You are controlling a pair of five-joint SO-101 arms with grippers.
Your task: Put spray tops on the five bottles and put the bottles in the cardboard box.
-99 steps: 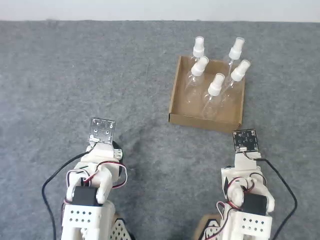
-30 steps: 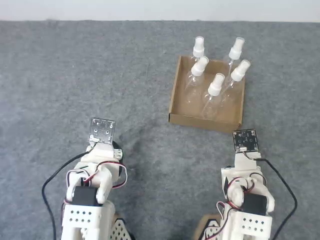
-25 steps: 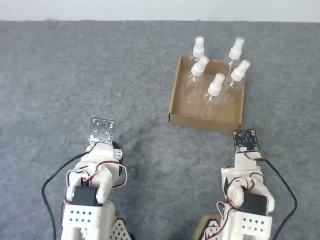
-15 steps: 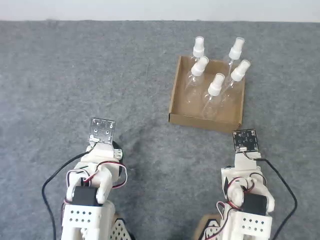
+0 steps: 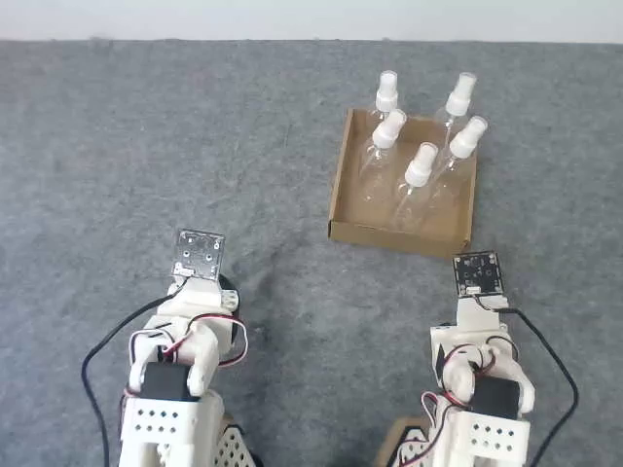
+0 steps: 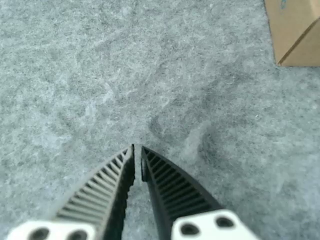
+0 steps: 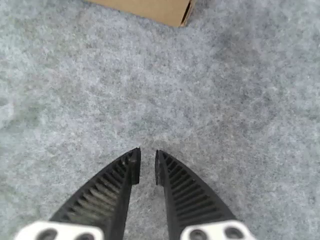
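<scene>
Grey felt mat (image 5: pixel 146 146) lies under both parked arms at the near edge. The left gripper (image 6: pixel 137 150) has its jaws drawn together to a sliver with nothing between them. The right gripper (image 7: pixel 147 152) is likewise all but closed and empty, poised just short of the cardboard box (image 5: pixel 336 190). Farther off, the five bottles (image 5: pixel 419 180) stand upright in that box, each wearing a white spray top (image 5: pixel 388 128). The two rear bottles are close to the far wall. The task looks finished, so the step in hand is to hold back cleanly. That means keeping both arms low and well clear of the near wall, since a nudge could topple the tall, light bottles. Against the earlier frames nothing differs: arms, box and bottles sit exactly where they did.
</scene>
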